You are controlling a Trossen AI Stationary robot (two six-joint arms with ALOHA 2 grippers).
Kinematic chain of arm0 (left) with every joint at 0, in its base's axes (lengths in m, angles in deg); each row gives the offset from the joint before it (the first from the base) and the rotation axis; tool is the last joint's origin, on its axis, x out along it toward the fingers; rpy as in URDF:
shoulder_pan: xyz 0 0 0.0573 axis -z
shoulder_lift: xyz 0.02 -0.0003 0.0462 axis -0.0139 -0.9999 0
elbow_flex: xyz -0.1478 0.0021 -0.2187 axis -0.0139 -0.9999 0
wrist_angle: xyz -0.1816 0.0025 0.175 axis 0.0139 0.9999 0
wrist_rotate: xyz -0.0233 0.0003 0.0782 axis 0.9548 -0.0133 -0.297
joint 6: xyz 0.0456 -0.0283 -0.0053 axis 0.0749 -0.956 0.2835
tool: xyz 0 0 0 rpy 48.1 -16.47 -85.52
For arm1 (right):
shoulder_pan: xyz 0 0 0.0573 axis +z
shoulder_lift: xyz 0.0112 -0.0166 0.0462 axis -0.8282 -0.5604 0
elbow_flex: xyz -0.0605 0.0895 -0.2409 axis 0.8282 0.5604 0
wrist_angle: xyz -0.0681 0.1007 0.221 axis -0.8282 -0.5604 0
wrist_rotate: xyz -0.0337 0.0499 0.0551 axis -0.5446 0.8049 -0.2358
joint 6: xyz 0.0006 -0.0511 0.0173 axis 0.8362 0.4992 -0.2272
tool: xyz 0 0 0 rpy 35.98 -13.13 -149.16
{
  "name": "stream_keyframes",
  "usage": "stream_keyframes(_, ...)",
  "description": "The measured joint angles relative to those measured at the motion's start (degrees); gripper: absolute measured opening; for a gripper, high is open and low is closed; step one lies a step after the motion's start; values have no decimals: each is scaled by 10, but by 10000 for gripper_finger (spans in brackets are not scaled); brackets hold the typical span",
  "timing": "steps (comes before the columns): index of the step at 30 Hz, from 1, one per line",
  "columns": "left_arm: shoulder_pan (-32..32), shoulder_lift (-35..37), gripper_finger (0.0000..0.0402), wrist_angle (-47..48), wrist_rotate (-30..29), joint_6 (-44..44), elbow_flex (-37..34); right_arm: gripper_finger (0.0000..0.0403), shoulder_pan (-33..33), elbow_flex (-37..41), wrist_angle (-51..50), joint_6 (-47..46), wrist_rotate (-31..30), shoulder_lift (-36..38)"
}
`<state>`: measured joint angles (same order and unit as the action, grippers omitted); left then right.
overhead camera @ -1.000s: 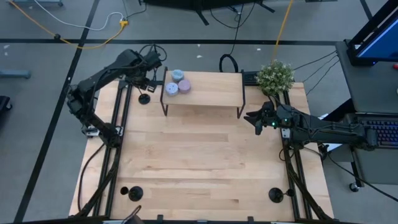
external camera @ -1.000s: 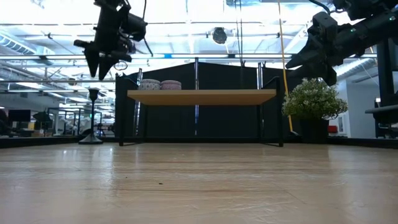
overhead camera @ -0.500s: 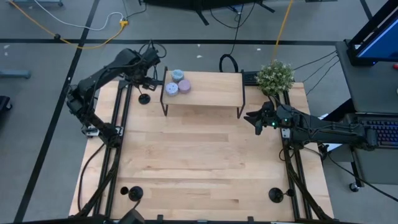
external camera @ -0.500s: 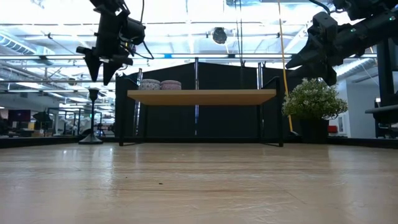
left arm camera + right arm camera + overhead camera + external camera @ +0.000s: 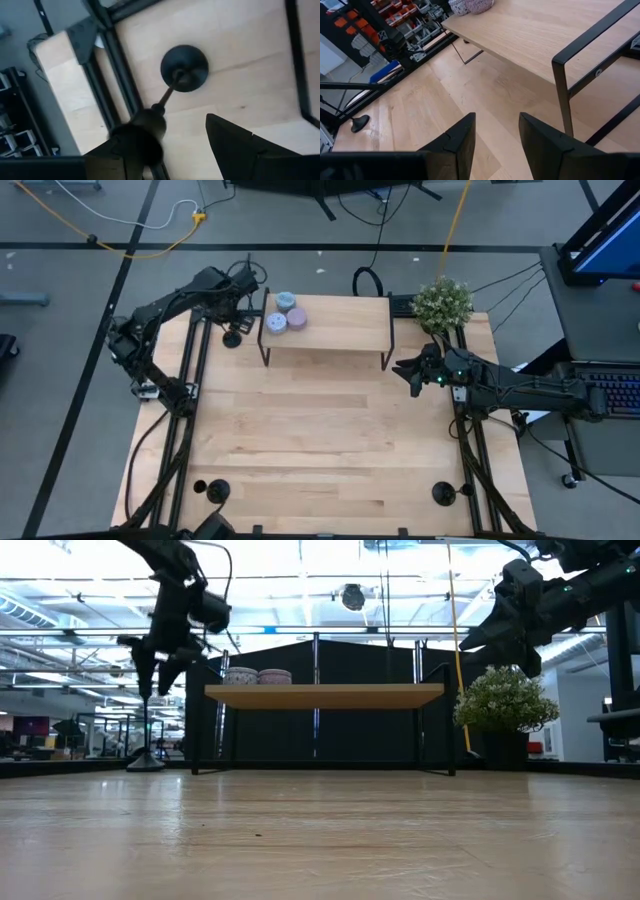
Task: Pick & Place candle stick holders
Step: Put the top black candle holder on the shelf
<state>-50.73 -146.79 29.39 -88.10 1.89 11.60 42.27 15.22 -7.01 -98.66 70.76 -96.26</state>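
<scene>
One black candle stick holder stands on its disc base on the table's far left, beside the shelf's left leg. Its stem is upright. My left gripper is open and points down over it, with one finger on each side of the holder's top end. Two more black holders stand near the front edge, one at the left and one at the right. My right gripper is open and empty, raised beside the shelf's right end. My left gripper's fingers come from above and stand on either side of the holder's top end. I cannot tell whether either finger touches it. The holder stands upright with its base on the table.
A wooden shelf on black legs stands at the far middle, with small round pastel candles at its left end. A potted plant stands at the far right. Bare wood lies between the shelf and the front holders.
My left gripper has come down and a little toward the near edge, from above and behind the far-left holder to around its top end. The holder has stayed where it was.
</scene>
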Motion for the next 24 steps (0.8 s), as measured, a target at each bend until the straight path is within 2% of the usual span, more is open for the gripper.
stream_keyframes(4, 0, 4, 195, -34, -14, 7, -40, 141, 0, 0, 0, 1, 0, 0)
stream_keyframes(7, 0, 4, 170, -40, -30, -2, -52, 141, 0, 0, 0, 0, 0, 0)
stream_keyframes(14, 0, 10, 58, -42, -50, -11, -53, 141, 0, 0, 0, -2, 0, 0)
stream_keyframes(16, 1, 12, 30, -48, -33, -16, -51, 141, 0, 0, 0, -2, 0, 0)
stream_keyframes(20, 2, 9, 24, -28, -12, -9, -31, 141, 0, 0, 0, -2, 0, 0)
stream_keyframes(24, 15, 3, 23, 53, -18, -5, 19, 141, 0, 0, 0, -2, 0, 0)
